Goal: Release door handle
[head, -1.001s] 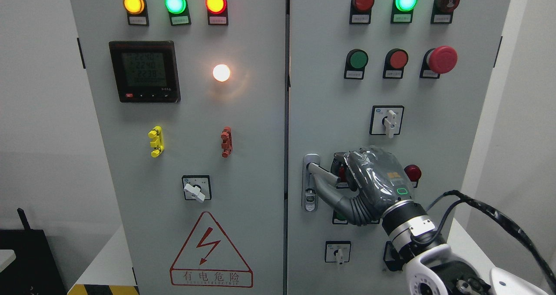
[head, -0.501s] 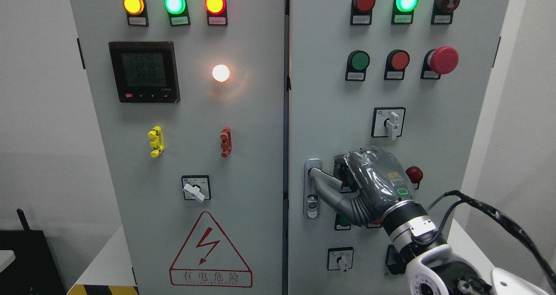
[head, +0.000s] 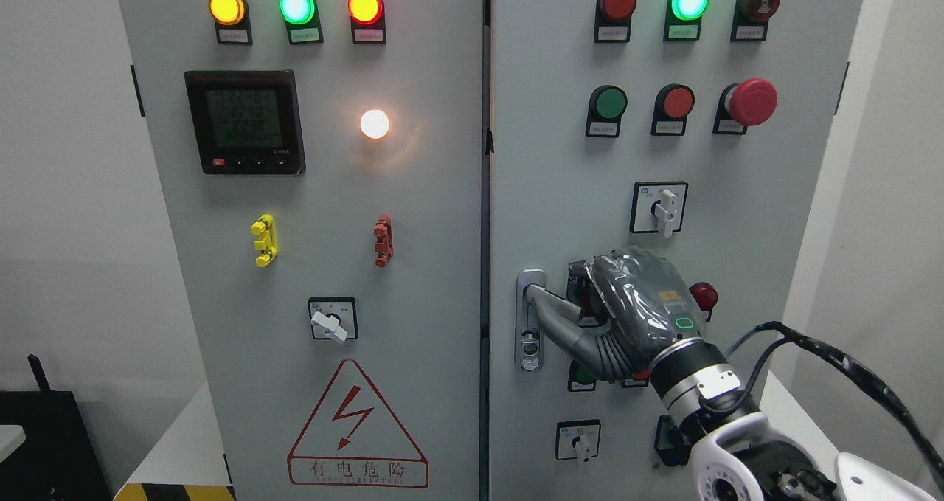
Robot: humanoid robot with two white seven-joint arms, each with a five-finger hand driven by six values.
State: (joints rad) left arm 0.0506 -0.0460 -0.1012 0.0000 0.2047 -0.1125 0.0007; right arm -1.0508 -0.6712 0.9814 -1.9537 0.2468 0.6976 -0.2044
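Observation:
The silver door handle (head: pixel 529 347) sits at the left edge of the cabinet's right door (head: pixel 560 191), its lever swung out to the right. My right hand (head: pixel 580 300), grey and wrapped in clear film, comes in from the lower right. Its fingers are curled over the lever's end and its thumb (head: pixel 571 339) lies under the lever. The back of the hand hides the fingertips and a small part of the panel. A narrow dark gap (head: pixel 486 339) runs between the two doors. The left arm is out of view.
Rotary switches (head: pixel 659 207) (head: pixel 577 439) and a small red button (head: pixel 703 296) sit close around my hand. A red mushroom stop button (head: pixel 751 102) juts out above. A black cable (head: pixel 833 361) loops from my forearm at the lower right. A white wall stands right of the cabinet.
One second ago the right door's handle and switches sat slightly further left and up; they have shifted a little right and down with my hand. Since half a second ago almost nothing moved.

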